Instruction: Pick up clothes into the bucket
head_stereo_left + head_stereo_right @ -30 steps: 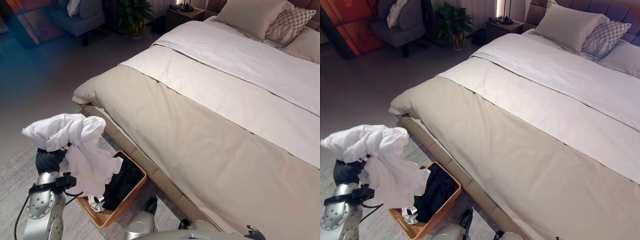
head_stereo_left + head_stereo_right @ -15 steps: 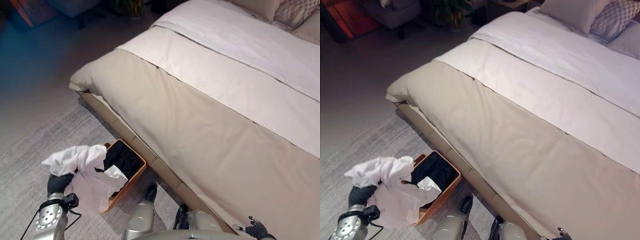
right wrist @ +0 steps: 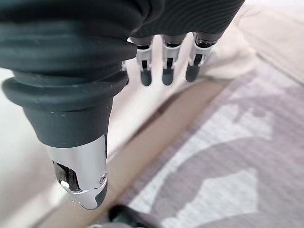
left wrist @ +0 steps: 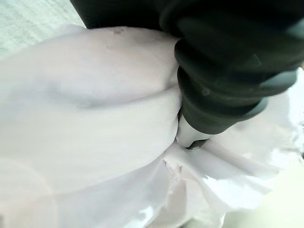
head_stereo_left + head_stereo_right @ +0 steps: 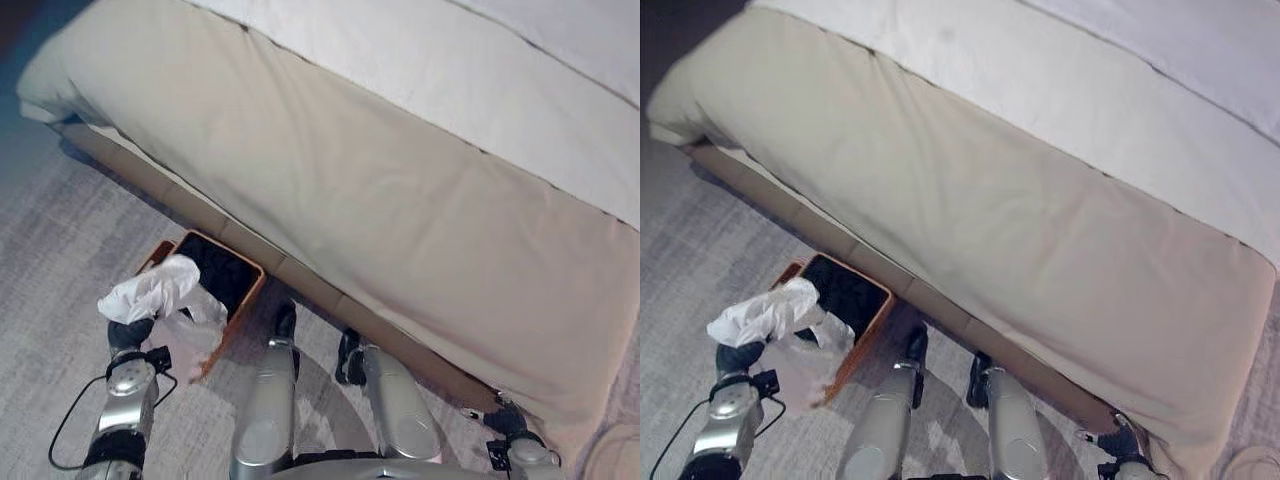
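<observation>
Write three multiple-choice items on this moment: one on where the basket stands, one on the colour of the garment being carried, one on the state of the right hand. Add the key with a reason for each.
1. Where does the wicker basket stand?
A. On the bed
B. On the rug beside the bed
C. On a chair

2. What colour is the garment in the left hand?
A. White
B. Red
C. Black

3. How is the right hand set?
A. Curled round a cloth
B. Pressing on the bed
C. Open, holding nothing

Key: 1 B, the basket sits on the grey rug against the side of the bed. 2 A, white cloth bunches over the left hand above the basket. 3 C, the right wrist view shows its fingers straight with only rug and bed edge past them.
</observation>
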{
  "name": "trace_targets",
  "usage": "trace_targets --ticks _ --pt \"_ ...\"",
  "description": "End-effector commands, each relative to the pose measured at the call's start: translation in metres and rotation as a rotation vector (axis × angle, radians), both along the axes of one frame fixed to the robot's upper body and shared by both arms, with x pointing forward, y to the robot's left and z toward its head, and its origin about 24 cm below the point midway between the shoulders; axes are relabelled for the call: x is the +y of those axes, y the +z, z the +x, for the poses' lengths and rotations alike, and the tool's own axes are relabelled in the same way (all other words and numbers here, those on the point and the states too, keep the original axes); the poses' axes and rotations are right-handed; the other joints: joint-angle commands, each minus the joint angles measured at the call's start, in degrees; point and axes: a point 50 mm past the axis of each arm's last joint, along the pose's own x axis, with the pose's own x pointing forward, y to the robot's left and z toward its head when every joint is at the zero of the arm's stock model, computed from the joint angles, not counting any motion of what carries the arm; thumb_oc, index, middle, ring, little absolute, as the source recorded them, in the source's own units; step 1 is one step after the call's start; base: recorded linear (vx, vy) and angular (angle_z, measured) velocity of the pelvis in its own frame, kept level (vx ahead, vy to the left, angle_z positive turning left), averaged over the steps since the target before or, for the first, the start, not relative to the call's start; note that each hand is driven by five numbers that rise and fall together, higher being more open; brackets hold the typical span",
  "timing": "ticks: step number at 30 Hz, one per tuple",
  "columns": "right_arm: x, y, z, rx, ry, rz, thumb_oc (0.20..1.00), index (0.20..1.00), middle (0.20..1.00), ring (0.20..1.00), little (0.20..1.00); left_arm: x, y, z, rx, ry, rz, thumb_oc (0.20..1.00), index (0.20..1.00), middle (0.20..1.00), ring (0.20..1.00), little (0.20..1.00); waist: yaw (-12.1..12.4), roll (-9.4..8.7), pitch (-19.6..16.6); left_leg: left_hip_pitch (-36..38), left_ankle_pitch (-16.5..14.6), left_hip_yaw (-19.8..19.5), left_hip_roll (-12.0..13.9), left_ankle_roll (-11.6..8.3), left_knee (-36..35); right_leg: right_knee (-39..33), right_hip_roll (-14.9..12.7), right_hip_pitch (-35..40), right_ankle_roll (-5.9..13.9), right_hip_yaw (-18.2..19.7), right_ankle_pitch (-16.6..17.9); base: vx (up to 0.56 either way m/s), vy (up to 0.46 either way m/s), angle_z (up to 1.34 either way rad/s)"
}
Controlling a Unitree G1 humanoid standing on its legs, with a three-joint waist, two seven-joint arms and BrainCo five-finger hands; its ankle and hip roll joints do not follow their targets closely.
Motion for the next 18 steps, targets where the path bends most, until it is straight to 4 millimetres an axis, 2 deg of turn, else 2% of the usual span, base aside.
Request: trace_targets --ticks 1,2,5,6,9,12,13,16,18 --pt "0.006 -0.001 -0.002 -0.029 -0.01 -0.009 1.0 1.0 1.0 1.0 1.0 0.031 0.031 -0.005 -0.077 0.077 0.162 0.2 0.2 0.2 0.2 0.2 -0.1 -1.2 -2.0 -2.1 -1.8 1.0 -1.7 3.86 4.5 -8.1 -4.0 -1.3 4.39 3.8 10.5 -0.02 0.069 0.11" --pt "0.01 0.0 0.005 -0.053 -0.016 -0.001 1.0 1.0 1.0 1.0 1.0 0.034 0.041 0.0 -0.1 0.087 0.191 0.2 0.2 0.2 0.2 0.2 -0.2 -1.41 -1.2 -3.4 -2.0 1.4 -1.7 3.89 5.0 -8.3 -4.1 -2.1 4.58 4.0 10.8 -0.02 0.069 0.11" --pt "0.014 0.002 0.014 -0.084 -0.013 0.004 1.0 1.0 1.0 1.0 1.0 0.039 0.048 0.005 -0.094 0.08 0.229 0.2 0.2 0.2 0.2 0.2 -0.3 -1.76 -0.4 -4.7 -2.3 1.6 -1.8 4.0 5.8 -8.1 -4.2 -3.2 4.74 4.3 11.1 -0.03 0.09 0.03" --pt "0.016 0.006 0.025 -0.124 -0.018 0.008 1.0 1.0 1.0 1.0 1.0 0.039 0.053 0.008 -0.1 0.073 0.248 0.2 0.2 0.2 0.2 0.2 -0.4 -2.02 0.6 -6.4 -2.7 2.2 -1.8 4.15 7.1 -7.7 -4.0 -4.9 4.83 4.8 11.4 -0.03 0.065 0.01" --pt "0.018 0.009 0.032 -0.149 -0.007 0.008 1.0 1.0 1.0 1.0 1.0 0.041 0.053 0.011 -0.082 0.068 0.254 0.2 0.2 0.2 0.2 0.2 -0.7 -2.39 0.8 -8.8 -3.3 2.5 -1.9 4.35 8.7 -7.1 -3.8 -6.9 4.84 5.4 11.5 -0.03 0.091 -0.09" --pt "0.017 0.014 0.039 -0.188 -0.023 0.008 1.0 1.0 1.0 1.0 1.0 0.04 0.053 0.016 -0.066 0.057 0.259 0.2 0.2 0.2 0.2 0.2 -1.4 -2.89 0.8 -14.3 -4.6 2.6 -2.2 4.74 12.9 -4.7 -3.8 -11.7 4.9 5.8 11.3 0.0 0.077 -0.08" --pt "0.015 0.013 0.036 -0.185 -0.042 0.002 1.0 1.0 1.0 1.0 1.0 0.039 0.05 0.018 -0.048 0.056 0.254 0.2 0.2 0.2 0.2 0.2 -1.6 -3.04 0.8 -16.1 -7.9 2.2 -2.2 4.87 16.3 -2.2 -3.4 -13.3 5.22 6.2 9.1 0.07 0.053 -0.14" --pt "0.013 0.014 0.036 -0.196 -0.053 -0.004 1.0 1.0 1.0 1.0 1.0 0.041 0.049 0.02 -0.034 0.079 0.249 0.2 0.2 0.2 0.2 0.2 -1.9 -3.85 0.8 -19.5 -9.4 2.4 -1.8 5.2 20.0 0.4 -3.0 -16.5 5.29 6.4 8.4 0.04 0.069 -0.08" --pt "0.009 0.017 0.034 -0.216 -0.083 -0.008 1.0 1.0 1.0 1.0 1.0 0.043 0.055 0.026 -0.042 0.087 0.257 0.2 0.2 0.2 0.2 0.2 -2.4 -5.02 0.8 -24.7 -11.4 1.9 -1.8 5.43 25.3 3.9 -2.6 -20.8 5.49 6.5 7.6 0.02 0.045 -0.1"
